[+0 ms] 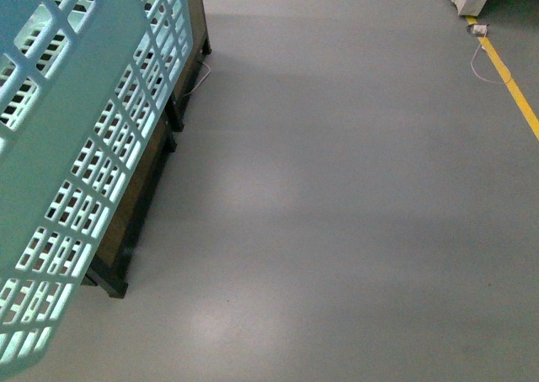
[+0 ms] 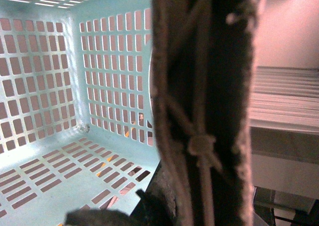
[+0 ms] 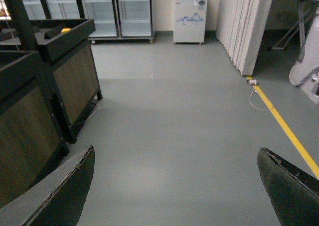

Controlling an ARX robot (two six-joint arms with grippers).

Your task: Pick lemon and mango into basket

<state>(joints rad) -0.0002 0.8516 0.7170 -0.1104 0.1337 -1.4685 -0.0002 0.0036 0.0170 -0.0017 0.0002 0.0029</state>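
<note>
Basket handle (image 2: 204,111) blocks the left gripper (image 2: 134,212), grip can't be judged; right gripper (image 3: 174,186) is held splayed, empty, beside dark bins (image 3: 70,61)

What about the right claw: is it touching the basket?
Apart. Right wrist view shows the right gripper open over bare floor, with no basket near it.

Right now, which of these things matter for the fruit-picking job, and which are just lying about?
For the job: basket; open right hand; small yellow thing on the dark stand, maybe fruit.
Just there: glass-door fridges; white freezer; yellow floor line.
</note>
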